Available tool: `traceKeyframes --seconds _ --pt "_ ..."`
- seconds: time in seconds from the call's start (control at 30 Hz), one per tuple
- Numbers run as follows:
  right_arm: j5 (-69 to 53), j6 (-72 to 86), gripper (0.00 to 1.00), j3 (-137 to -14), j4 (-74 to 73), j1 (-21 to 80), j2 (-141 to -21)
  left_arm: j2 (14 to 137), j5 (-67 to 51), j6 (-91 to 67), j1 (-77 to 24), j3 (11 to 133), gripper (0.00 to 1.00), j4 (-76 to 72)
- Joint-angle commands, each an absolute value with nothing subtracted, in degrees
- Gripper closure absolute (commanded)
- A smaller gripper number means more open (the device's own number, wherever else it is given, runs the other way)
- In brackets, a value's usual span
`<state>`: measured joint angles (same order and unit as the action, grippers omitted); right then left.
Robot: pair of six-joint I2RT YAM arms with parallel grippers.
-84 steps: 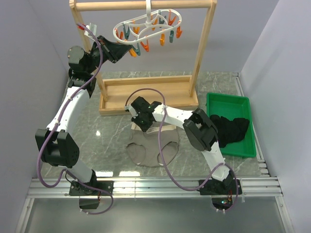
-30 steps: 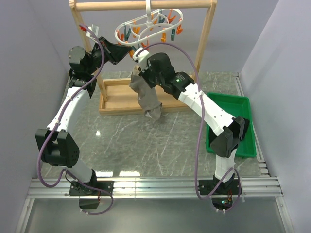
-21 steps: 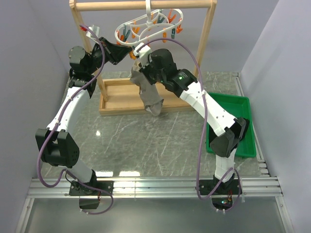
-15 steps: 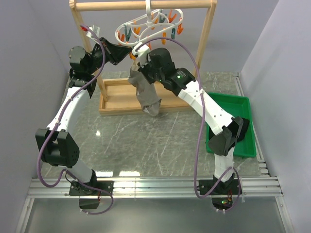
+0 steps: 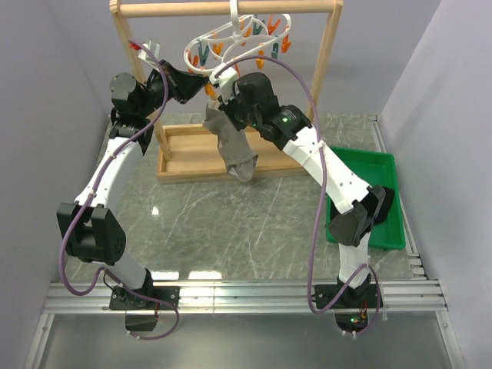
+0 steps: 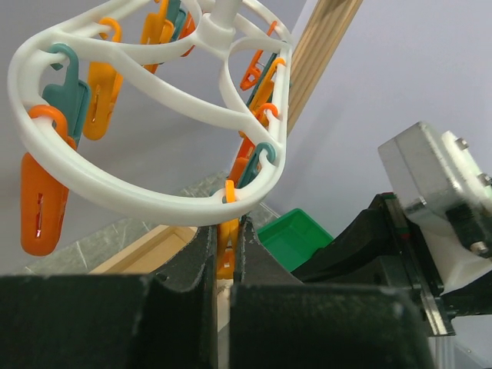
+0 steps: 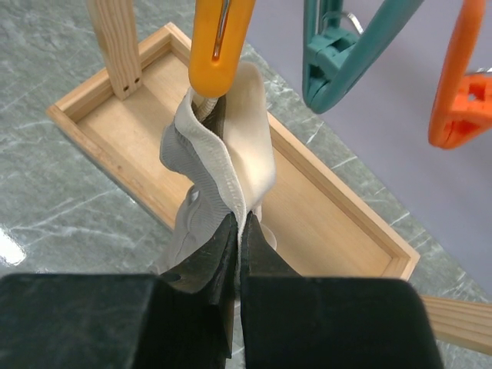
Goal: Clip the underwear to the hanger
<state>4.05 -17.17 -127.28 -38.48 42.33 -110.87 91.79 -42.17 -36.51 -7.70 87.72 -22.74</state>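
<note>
The underwear [image 7: 223, 154] hangs from the right pincer [image 7: 237, 223], which is clamped on the beige waistband. The fold above the fingers touches the tip of an orange clothespin [image 7: 219, 46]; a teal clothespin [image 7: 346, 54] hangs apart to its right. The cloth's tail dangles over the wooden tray [image 7: 338, 223]. The left pincer [image 6: 224, 242] is closed narrowly on an orange pin [image 6: 225, 257] under the hanger [image 6: 154, 196]. 2.8 seconds ago the underwear lay flat on the bench [image 5: 231, 223]. Whether the clothespin bites the cloth is unclear.

Left claw [image 5: 203, 78] and right claw [image 5: 217, 94] sit close together under the hanger [image 5: 233, 32], crowded by clothespins [image 6: 37, 206] and hanging underwear [image 5: 232, 146]. Wooden rack [image 5: 322, 77] posts flank them. Open table [image 5: 231, 223] lies in front.
</note>
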Motion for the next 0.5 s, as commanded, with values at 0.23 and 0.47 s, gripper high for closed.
traceKeyframes --seconds 0.23,0.47 --pt "4.1 -16.3 1.0 -133.3 -38.7 42.2 -111.2 92.9 -43.7 -34.5 -8.0 88.3 1.0 -20.1" --pt "3.8 -16.5 1.0 -134.4 -38.5 42.2 -111.9 93.5 -43.7 -34.4 -8.4 89.2 1.0 -19.9"
